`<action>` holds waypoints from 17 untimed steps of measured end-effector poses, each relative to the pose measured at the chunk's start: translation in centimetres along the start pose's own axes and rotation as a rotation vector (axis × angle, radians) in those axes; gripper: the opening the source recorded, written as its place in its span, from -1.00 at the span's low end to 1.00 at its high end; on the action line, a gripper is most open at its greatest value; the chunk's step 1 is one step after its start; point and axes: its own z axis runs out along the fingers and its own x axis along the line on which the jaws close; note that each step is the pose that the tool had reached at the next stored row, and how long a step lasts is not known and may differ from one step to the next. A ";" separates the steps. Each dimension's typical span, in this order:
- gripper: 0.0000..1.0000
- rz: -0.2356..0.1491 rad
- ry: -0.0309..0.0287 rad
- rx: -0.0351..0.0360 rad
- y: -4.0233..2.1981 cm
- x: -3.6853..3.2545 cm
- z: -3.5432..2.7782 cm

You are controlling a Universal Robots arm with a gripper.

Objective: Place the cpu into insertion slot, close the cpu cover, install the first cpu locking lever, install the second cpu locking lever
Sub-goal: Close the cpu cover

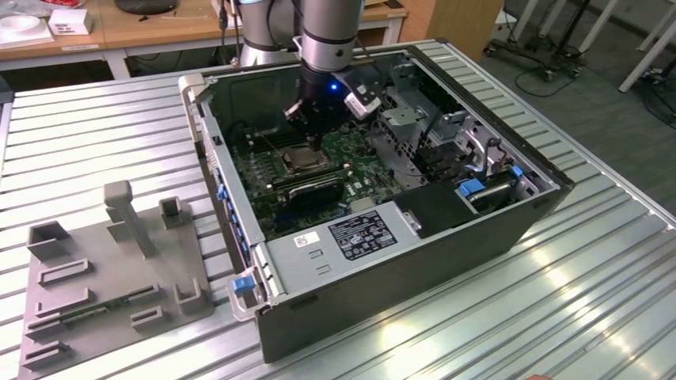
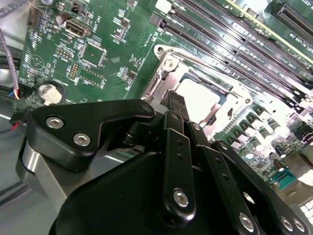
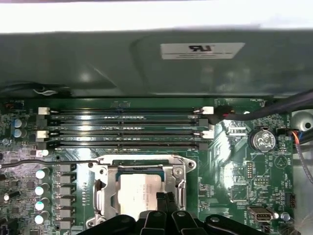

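Note:
The cpu shows its silvery top inside the insertion slot on the green board. The cpu cover lies flat over the slot as a silver frame, and the chip shows through its cut-out. In the second wrist view the cpu and the cpu cover sit just beyond my black fingertips. My gripper is shut with nothing in it and hovers over the edge of the cpu. In the exterior view the gripper hangs inside the open computer case, just above the slot. A thin dark rod runs sideways from one corner of the cover.
Long memory slots run beside the socket, with the case wall behind them. A coin battery sits on the board. A black ribbed heatsink and a metal drive cage crowd the case. A grey fixture plate lies on the table.

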 end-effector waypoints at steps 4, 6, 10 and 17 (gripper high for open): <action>-0.79 -0.007 -0.0032 0.0001 -0.01 0.43 0.01; -0.79 -0.010 -0.0046 0.0001 -0.01 0.64 0.01; -0.79 -0.017 -0.0064 0.0001 -0.02 1.19 0.02; -0.79 -0.025 -0.0080 0.0013 -0.05 2.41 0.04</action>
